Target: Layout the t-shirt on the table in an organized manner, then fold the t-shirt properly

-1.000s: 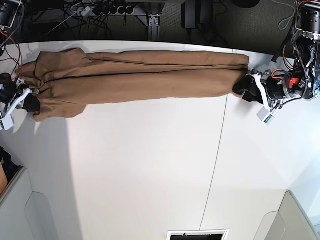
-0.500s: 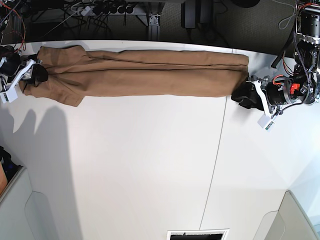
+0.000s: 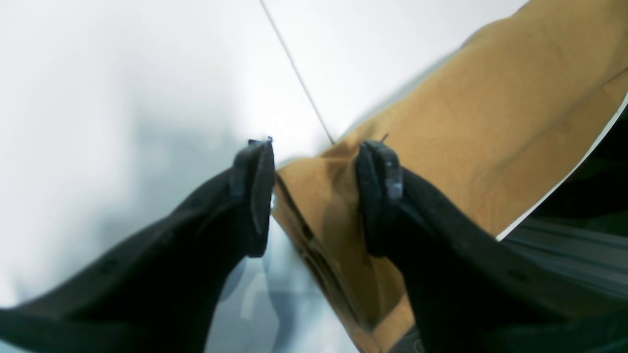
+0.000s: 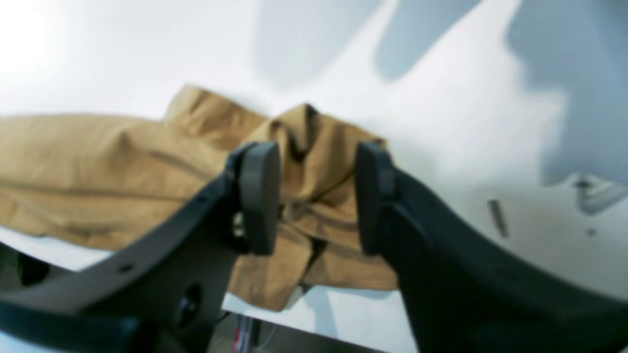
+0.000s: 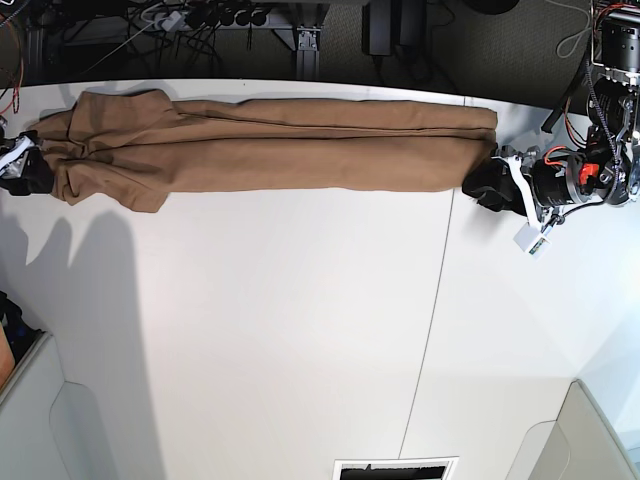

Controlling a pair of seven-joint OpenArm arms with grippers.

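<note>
The table [image 5: 300, 340] is a broad white top with a thin dark seam [image 5: 430, 330] running from its far edge to its near edge. Along the far edge lies the t-shirt [image 5: 290, 145], tan-brown cloth folded lengthwise into a long narrow band that reaches almost from one side edge toward the other, with a fold line along its length. Its bunched, wrinkled end sits by the side edge where the right gripper [image 4: 314, 196] is; the squared end stops just past the seam, by the left gripper [image 3: 314, 196]. The left gripper's fingers [image 3: 255, 196] stand apart, straddling the corner of the cloth without pinching it. The right gripper's fingers [image 4: 257, 196] are likewise spread, the crumpled end showing between them, not clamped.
</note>
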